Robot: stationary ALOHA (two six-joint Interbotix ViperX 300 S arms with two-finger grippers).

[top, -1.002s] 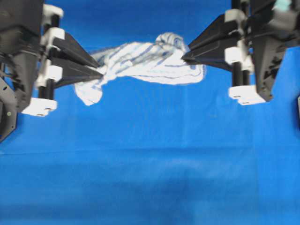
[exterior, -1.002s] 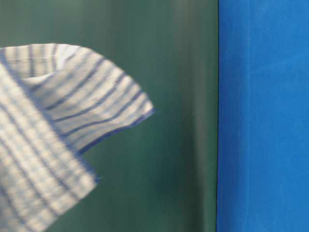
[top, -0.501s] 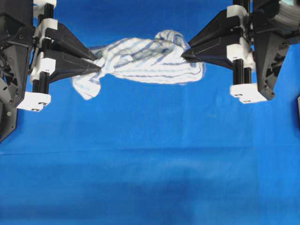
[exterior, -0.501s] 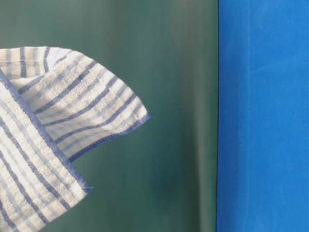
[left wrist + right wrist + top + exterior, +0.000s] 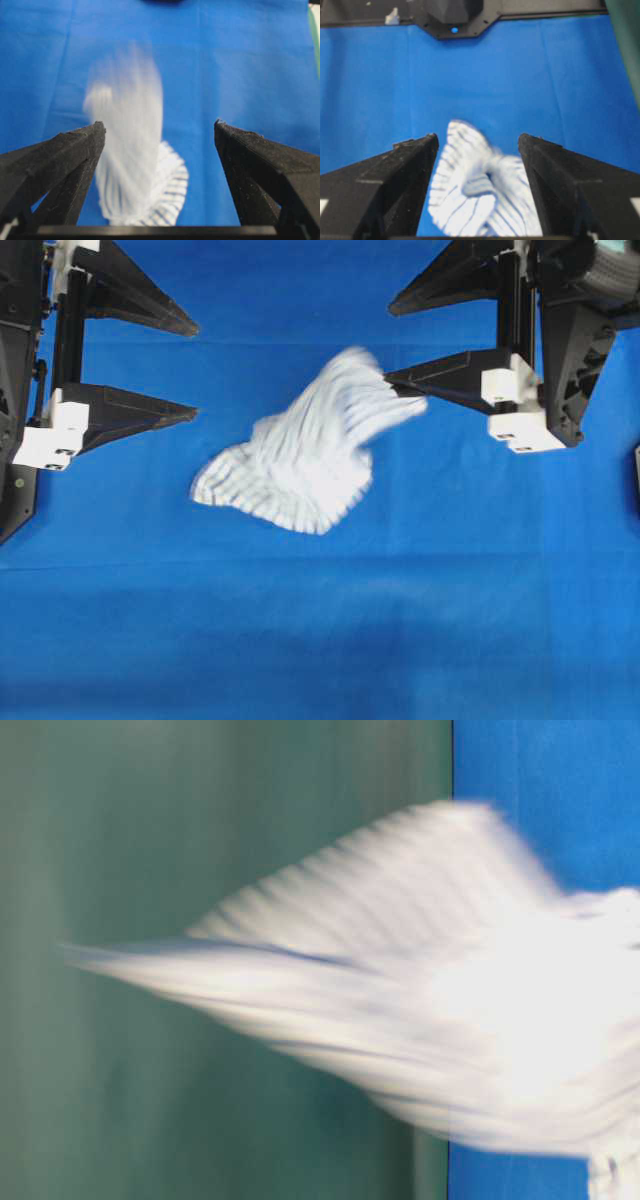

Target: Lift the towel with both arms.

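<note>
The towel [image 5: 300,465], white with thin blue stripes, is motion-blurred and loose in the air between the two arms, held by neither. My left gripper [image 5: 195,371] stands open at the left, well apart from the towel's left end. At the right, my right gripper [image 5: 390,342] is open too; the towel's upper corner blurs against its lower finger, and I cannot tell if they touch. The left wrist view shows the towel [image 5: 132,150] streaked below the spread left gripper [image 5: 159,124]. In the right wrist view the towel [image 5: 480,185] lies beyond the spread right gripper [image 5: 477,136].
A plain bright blue cloth [image 5: 320,640] covers the table. In the table-level view the blurred towel [image 5: 450,1020] sweeps across a dark green backdrop [image 5: 150,820]. A black arm base [image 5: 452,15] sits at the far edge in the right wrist view.
Both grippers have opened and let go of the towel. It hung stretched between them before; now it drops away, down and toward the front in the overhead view.
</note>
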